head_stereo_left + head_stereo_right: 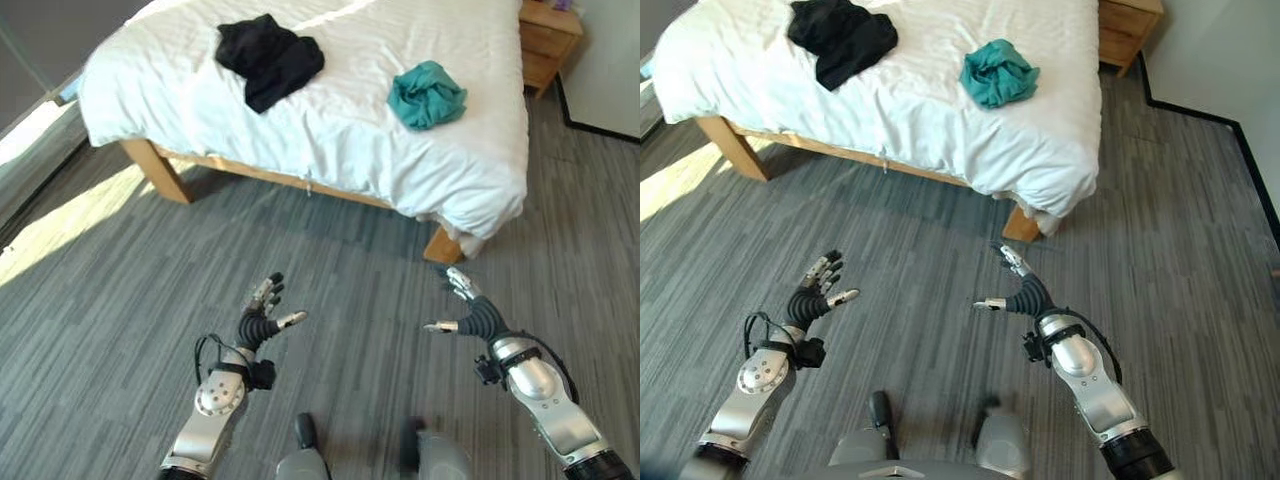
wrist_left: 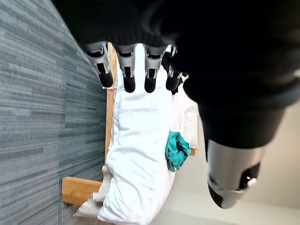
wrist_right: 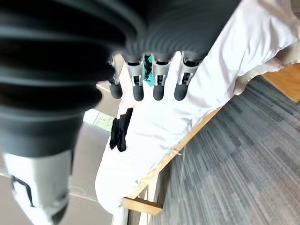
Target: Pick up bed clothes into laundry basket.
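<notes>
Two hands I hold out over the grey striped carpet floor (image 1: 120,300), both with fingers spread and holding nothing: the left hand (image 1: 262,312) and the right hand (image 1: 465,305). Well beyond them stands the wooden-framed bed with white sheet (image 1: 330,130). On it, beyond the right hand, lies a crumpled teal cloth (image 1: 427,94); beyond the left hand, a black garment (image 1: 270,58). They lie apart.
</notes>
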Controlling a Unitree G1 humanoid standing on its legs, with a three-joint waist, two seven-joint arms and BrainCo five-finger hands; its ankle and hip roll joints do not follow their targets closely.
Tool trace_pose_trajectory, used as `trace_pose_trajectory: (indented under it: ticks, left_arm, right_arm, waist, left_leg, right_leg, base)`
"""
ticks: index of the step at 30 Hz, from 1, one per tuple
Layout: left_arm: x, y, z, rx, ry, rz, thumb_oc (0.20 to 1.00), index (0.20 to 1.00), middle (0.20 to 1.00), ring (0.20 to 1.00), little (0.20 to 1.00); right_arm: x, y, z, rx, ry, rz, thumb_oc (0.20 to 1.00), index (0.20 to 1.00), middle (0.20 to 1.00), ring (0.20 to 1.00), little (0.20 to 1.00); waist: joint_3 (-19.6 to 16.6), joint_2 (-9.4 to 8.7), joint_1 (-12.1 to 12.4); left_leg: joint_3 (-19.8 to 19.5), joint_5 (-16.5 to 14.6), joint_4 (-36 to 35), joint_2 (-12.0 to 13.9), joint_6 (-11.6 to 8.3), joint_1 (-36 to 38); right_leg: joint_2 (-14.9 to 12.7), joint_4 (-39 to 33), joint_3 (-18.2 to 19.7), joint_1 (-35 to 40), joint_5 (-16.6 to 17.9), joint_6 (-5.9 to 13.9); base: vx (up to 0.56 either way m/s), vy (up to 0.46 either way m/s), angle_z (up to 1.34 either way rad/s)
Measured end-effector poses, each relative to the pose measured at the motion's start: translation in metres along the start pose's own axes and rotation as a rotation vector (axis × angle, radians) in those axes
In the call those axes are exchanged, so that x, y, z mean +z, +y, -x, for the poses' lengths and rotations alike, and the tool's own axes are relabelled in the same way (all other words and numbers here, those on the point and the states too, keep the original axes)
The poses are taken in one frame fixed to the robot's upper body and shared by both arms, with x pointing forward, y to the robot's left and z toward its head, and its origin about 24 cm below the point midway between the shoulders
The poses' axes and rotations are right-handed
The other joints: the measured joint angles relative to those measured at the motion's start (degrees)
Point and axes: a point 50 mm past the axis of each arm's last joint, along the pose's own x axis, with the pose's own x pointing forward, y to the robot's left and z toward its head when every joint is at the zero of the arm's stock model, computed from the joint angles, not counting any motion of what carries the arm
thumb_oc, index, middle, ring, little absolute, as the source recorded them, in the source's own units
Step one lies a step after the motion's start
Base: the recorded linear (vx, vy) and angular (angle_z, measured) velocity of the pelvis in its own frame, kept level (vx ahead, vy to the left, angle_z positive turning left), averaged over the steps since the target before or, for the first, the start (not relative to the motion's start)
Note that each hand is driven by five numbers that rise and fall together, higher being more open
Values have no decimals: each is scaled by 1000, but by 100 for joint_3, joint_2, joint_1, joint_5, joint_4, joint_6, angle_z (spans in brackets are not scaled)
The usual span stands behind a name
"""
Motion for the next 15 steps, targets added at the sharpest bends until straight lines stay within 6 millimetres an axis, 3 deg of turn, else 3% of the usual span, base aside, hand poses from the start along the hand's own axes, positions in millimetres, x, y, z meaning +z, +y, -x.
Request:
trace_pose_trajectory:
  ticks: [1, 3, 4, 5, 6, 7, 8, 9, 11, 12, 13, 14, 15]
  left_arm:
    - [-2, -4, 0, -14, 8, 5, 1000, 1000, 1000, 1000, 1000]
    - [-4, -4, 1, -2, 11, 15, 1000, 1000, 1000, 1000, 1000]
    - [-5, -4, 0, -2, 16, 17, 1000, 1000, 1000, 1000, 1000]
    - [-12, -8, 3, -4, 47, 28, 1000, 1000, 1000, 1000, 1000]
    - [-13, -12, 4, -16, 51, 38, 1000, 1000, 1000, 1000, 1000]
    - [-16, -15, 9, -26, 59, 50, 1000, 1000, 1000, 1000, 1000]
    - [-14, -18, 6, -42, 46, 51, 1000, 1000, 1000, 1000, 1000]
    - [-14, -18, 6, -46, 44, 55, 1000, 1000, 1000, 1000, 1000]
    - [-8, -19, 0, -58, 23, 61, 1000, 1000, 1000, 1000, 1000]
    - [-8, -20, -1, -60, 21, 66, 1000, 1000, 1000, 1000, 1000]
    - [-9, -21, -1, -60, 24, 70, 1000, 1000, 1000, 1000, 1000]
    - [-9, -23, -1, -67, 24, 73, 1000, 1000, 1000, 1000, 1000]
    - [-10, -23, 1, -63, 30, 74, 1000, 1000, 1000, 1000, 1000]
  right_arm:
    - [-5, 0, 4, -7, 22, -3, 1000, 1000, 1000, 1000, 1000]
    - [-12, 3, 12, -36, 56, -44, 1000, 1000, 1000, 1000, 1000]
    - [-13, 3, 13, -36, 64, -42, 1000, 1000, 1000, 1000, 1000]
    - [-23, 3, 18, -28, 116, -23, 1000, 1000, 1000, 1000, 1000]
    - [-24, -1, 20, -28, 128, -1, 1000, 1000, 1000, 1000, 1000]
    - [-26, -7, 23, -21, 137, 27, 1000, 1000, 1000, 1000, 1000]
    - [-29, -12, 26, -35, 155, 32, 1000, 1000, 1000, 1000, 1000]
    - [-31, -14, 27, -47, 159, 32, 1000, 1000, 1000, 1000, 1000]
    - [-32, -18, 27, -66, 164, 27, 1000, 1000, 1000, 1000, 1000]
    - [-32, -18, 25, -70, 162, 19, 1000, 1000, 1000, 1000, 1000]
    - [-31, -18, 23, -70, 158, 11, 1000, 1000, 1000, 1000, 1000]
    - [-31, -16, 22, -72, 156, -5, 1000, 1000, 1000, 1000, 1000]
    - [-28, -12, 18, -65, 143, -16, 1000, 1000, 1000, 1000, 1000]
  waist:
    - [1, -21, -60]
    - [-103, -101, -214]
    - [-88, -77, -209]
    - [-83, 107, -269]
    - [-79, 159, -293]
    - [-99, 340, -367]
    - [-134, 311, -552]
    - [-185, 378, -546]
    - [-198, 200, -385]
    - [-181, 156, -251]
    - [-158, 159, -222]
    - [-89, 38, -143]
    - [-69, -27, -10]
  left_leg:
    - [-165, -143, 5, -37, -118, 177]
    - [-387, -343, -1, -13, -359, 259]
    - [-455, -350, 3, 30, -399, 318]
    - [-596, -440, 386, 256, -615, 393]
    - [-584, -464, 612, 288, -621, 532]
    - [-561, -368, 744, 321, -603, 806]
    - [-524, -450, 951, 524, -659, 771]
    - [-601, -364, 1319, 556, -781, 698]
    - [-882, -134, 2928, 674, -1001, -98]
    - [-1058, 148, 3677, 728, -1050, -380]
    - [-1123, 416, 3965, 738, -1045, -512]
    - [-1127, 391, 4630, 702, -1071, -704]
    - [-1040, 27, 4708, 429, -1125, -804]
  right_leg:
    - [-68, -501, -65, -12, 120, 16]
    - [-325, -352, 84, -123, -41, 185]
    - [-295, -272, 106, -86, 174, 169]
    - [-13, -150, 415, 98, 278, 201]
    - [94, -149, 440, 307, 305, 122]
    - [300, -94, 342, 582, 260, 7]
    - [417, -71, 340, 695, 249, -203]
    - [542, -75, 246, 809, 148, -411]
    - [583, -244, 349, 957, 143, -649]
    - [654, -281, 393, 1052, 225, -921]
    - [736, -286, 446, 1165, 115, -1135]
    - [752, -365, 595, 1325, 101, -1306]
    - [707, -466, 819, 1492, 60, -1307]
  base:
    - [1084, -184, 100]
    - [907, -127, 105]
    - [371, -42, 87]
    - [515, -126, 49]
    - [590, -191, 45]
    - [578, -282, 43]
    - [354, -327, 47]
    - [378, -367, 16]
    - [300, -229, -39]
    - [262, -104, -48]
    - [544, -72, -55]
    - [395, 76, -50]
    - [503, 102, -72]
